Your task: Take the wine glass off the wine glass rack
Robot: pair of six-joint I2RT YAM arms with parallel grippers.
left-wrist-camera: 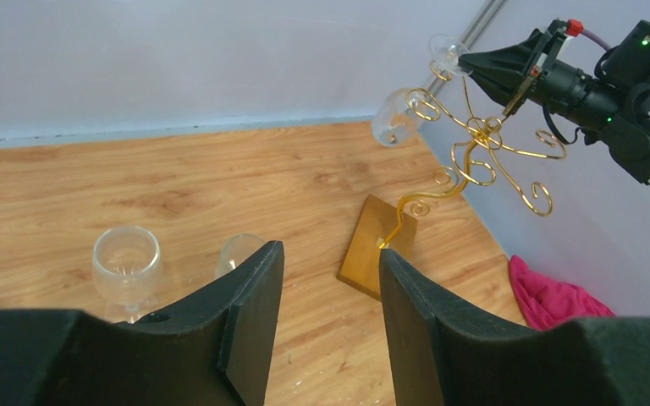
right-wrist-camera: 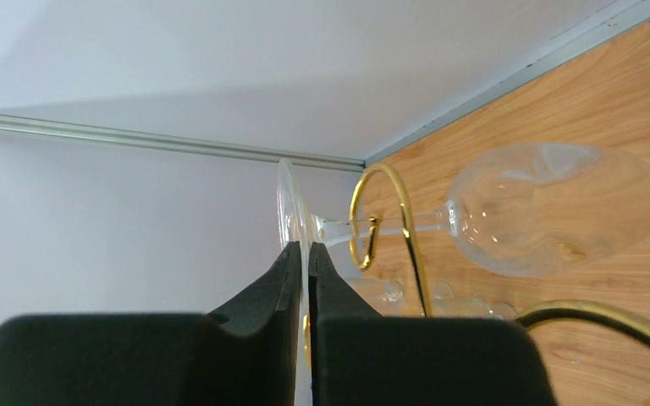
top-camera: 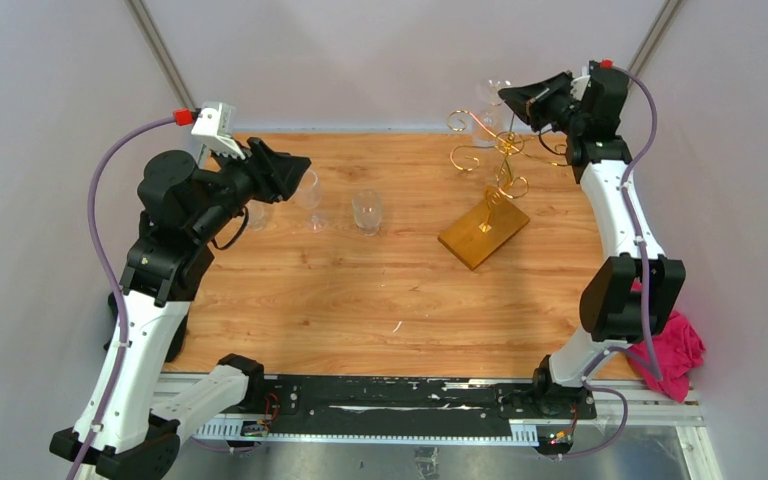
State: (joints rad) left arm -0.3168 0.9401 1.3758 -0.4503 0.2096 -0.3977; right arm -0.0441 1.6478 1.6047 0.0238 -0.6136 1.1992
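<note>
From above, your right claw (top-camera: pixel 507 98) meets the wine glass (top-camera: pixel 488 100) atop the wine glass rack (top-camera: pixel 495 165). Left wrist: your left claw (left-wrist-camera: pixel 328 254) gapes empty, well apart. Right wrist: the jaws pinch the glass's foot, and the stem lies crosswise through the gold curl (right-wrist-camera: pixel 378 222).

- wine glass (right-wrist-camera: pixel 550 211), ahead of the right fingers (right-wrist-camera: pixel 254 338): clear, glossy glass
- right fingers: matt black, plastic-looking
- wine glass rack (top-camera: pixel 482 235): shiny gold metal wire, glossy amber base
- tabletop (top-camera: pixel 360 310): smooth wood grain, faint sheen
</note>
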